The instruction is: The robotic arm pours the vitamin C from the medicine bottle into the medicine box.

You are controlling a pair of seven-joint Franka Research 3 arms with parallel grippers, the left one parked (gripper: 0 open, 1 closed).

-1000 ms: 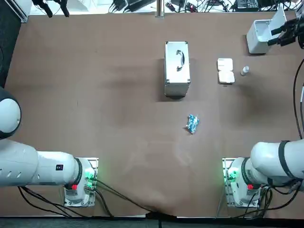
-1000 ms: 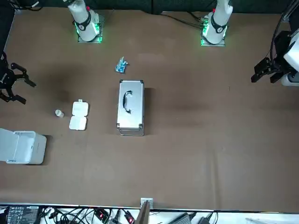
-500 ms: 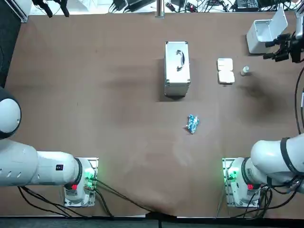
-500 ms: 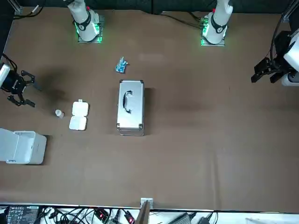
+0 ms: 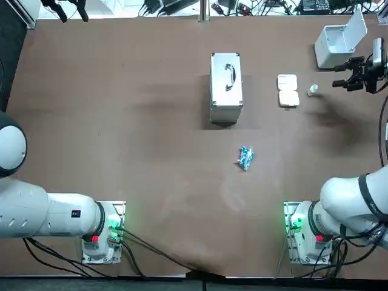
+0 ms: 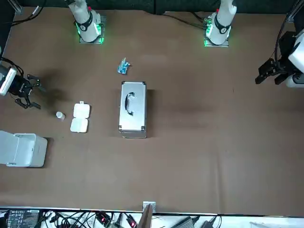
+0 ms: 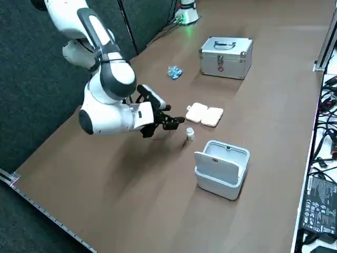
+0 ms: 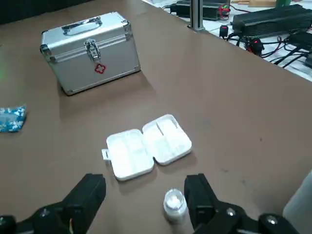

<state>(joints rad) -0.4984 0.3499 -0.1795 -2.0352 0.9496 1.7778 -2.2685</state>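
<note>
As the overhead view shows, the brown table (image 5: 121,121) carries 5 items. A metal case (image 5: 226,88) with a carry handle stands closed near the middle of the far half. A white bin (image 5: 335,45) with its lid raised sits at the far right corner. The right gripper (image 5: 338,76) hovers low near the bin, with its 2 fingers (image 8: 197,195) spread wide apart and empty. The white pill box (image 5: 288,90) lies open and flat, both halves showing, between the case and the gripper. A crumpled blue packet (image 5: 245,157) lies nearer the robot, well apart from the rest. The small medicine bottle (image 5: 312,90) stands upright just beside the pill box, in line with the gap between the fingers and short of their tips, touching neither.
</note>
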